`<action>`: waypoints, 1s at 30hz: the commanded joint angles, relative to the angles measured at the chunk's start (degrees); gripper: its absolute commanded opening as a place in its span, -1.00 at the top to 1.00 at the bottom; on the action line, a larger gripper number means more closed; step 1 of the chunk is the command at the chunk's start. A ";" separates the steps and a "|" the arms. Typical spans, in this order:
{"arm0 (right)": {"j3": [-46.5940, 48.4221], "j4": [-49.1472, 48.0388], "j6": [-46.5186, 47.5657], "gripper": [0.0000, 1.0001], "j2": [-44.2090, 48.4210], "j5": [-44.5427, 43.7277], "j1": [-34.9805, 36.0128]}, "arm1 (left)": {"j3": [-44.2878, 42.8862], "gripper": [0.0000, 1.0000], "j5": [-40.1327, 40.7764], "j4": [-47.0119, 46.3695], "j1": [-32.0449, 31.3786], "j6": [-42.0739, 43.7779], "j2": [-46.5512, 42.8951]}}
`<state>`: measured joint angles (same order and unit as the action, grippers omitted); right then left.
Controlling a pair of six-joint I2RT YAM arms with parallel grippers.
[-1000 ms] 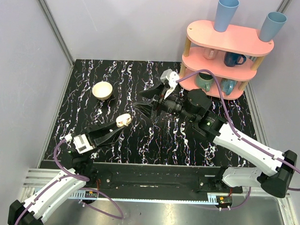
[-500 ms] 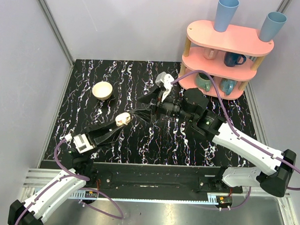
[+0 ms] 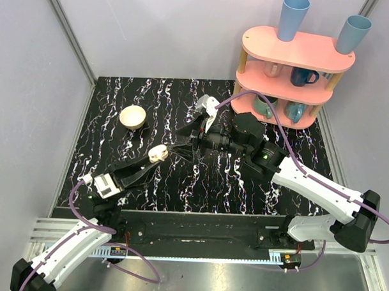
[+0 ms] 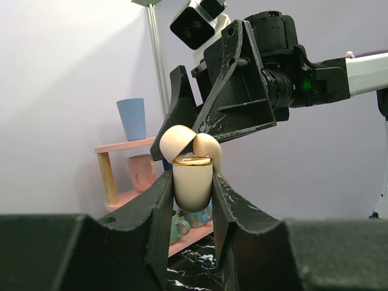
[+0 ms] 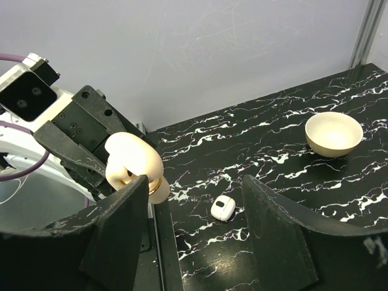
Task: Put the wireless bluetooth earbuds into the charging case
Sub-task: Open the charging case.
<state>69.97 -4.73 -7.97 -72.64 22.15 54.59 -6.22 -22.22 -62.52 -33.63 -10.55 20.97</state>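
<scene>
One earbud [image 5: 223, 208] lay loose on the table [image 5: 273, 139], ahead of the right gripper [image 5: 195, 185].
Its jaws stood apart; the left gripper [image 4: 192, 182] clamped the open case [image 5: 130, 159] alongside.

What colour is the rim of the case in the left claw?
Gold rim on the cream case; clearest in the left wrist view.

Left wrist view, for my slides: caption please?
Left gripper clamps the open charging case upright; right gripper, jaws open, close behind it.
</scene>
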 commanded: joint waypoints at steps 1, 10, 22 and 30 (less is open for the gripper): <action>1.75 -1.68 -0.82 -0.41 0.57 1.05 -0.27 | -0.20 1.00 0.51 -3.31 -0.21 0.35 -0.05; 2.27 -2.03 -1.17 -0.43 -0.22 1.58 -0.27 | -0.29 1.00 -0.28 -4.10 -0.12 -0.09 0.74; 2.09 -3.70 -2.14 -0.43 -0.66 2.28 -0.27 | -0.37 1.00 -0.90 -3.66 -0.21 -0.18 0.82; 3.06 -3.44 -0.91 -0.44 -1.54 0.88 -0.27 | -0.46 1.00 -3.18 -3.57 -0.21 -0.79 0.30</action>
<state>70.26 -5.72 -9.43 -73.58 23.53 54.59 -6.22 -22.94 -63.09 -33.63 -10.61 21.23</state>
